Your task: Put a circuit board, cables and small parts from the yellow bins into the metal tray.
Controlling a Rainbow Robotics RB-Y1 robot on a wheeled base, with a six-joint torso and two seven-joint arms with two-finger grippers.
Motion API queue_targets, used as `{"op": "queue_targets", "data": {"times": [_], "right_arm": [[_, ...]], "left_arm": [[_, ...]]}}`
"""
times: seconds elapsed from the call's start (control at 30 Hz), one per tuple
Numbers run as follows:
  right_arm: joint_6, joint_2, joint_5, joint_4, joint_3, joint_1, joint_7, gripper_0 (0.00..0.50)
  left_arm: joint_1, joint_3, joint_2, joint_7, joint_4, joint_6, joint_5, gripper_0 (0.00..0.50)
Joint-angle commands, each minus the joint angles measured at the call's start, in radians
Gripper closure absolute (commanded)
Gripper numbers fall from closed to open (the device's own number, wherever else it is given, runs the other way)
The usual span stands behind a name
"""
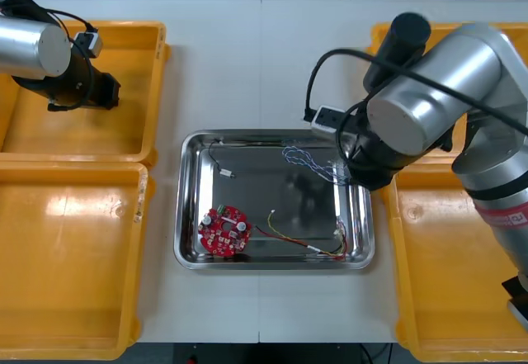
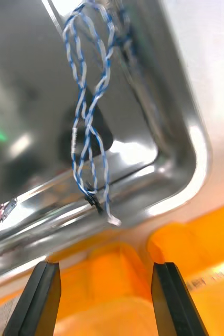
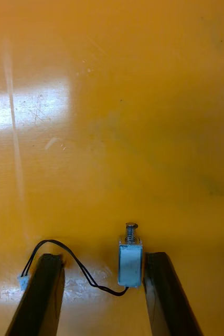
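Over the table (image 1: pixel 261 59), the left gripper (image 3: pixel 104 260) hangs low inside the bin (image 3: pixel 122 105), its fingers (image 3: pixel 46 283) released and spread on the bin floor. The right gripper (image 2: pixel 104 268) hovers where the tray (image 2: pixel 198 157) rim meets the right bin (image 2: pixel 195 252), fingers (image 2: pixel 167 294) released with nothing between them. The board (image 1: pixel 223 230) and a red and yellow cable (image 1: pixel 297 244) lie in the tray. The blue and white cable (image 2: pixel 91 105) lies in the tray just beyond the right fingertips. Between the left fingers, just beside one of them, stands a small metal part (image 3: pixel 130 262); its black lead (image 3: pixel 75 260) curls across to the other finger.
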Motion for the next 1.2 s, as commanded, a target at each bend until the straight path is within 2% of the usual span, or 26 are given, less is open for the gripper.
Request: {"op": "queue_targets", "data": {"times": [0.03, 0.3, 0.43, 0.63, 0.9, 1.0, 1.2], "right_arm": [[0.007, 0.012, -0.055, -0.011, -0.114, -0.085, -0.018, 0.0], [0.007, -0.05, -0.139, -0.011, -0.246, -0.12, -0.055, 0.0], [0.007, -0.112, -0.182, -0.006, -0.299, -0.118, -0.161, 0.0], [0.007, -0.176, -0.197, 0.025, -0.369, -0.121, -0.284, 0.0], [0.007, -0.297, -0.274, 0.126, -0.465, -0.104, -0.393, 0.0], [0.007, -0.34, -0.285, 0.141, -0.527, -0.066, -0.406, 0.0], [0.007, -0.388, -0.295, 0.137, -0.614, 0.02, -0.414, 0.0]], "left_arm": [[-0.055, -0.018, -0.012, -0.109, -0.001, -0.02, -0.002, 0.5], [-0.057, -0.039, -0.012, -0.097, -0.003, -0.038, 0.01, 0.5], [-0.055, -0.039, -0.012, -0.098, -0.003, -0.032, 0.016, 0.5], [-0.057, -0.022, -0.003, -0.104, -0.009, -0.006, 0.019, 0.5], [-0.057, 0.067, 0.046, -0.098, -0.138, 0.198, -0.01, 0.5], [-0.057, 0.102, 0.068, -0.086, -0.214, 0.293, -0.033, 0.5], [-0.057, 0.143, 0.086, -0.032, -0.342, 0.442, -0.074, 0.5]]}}
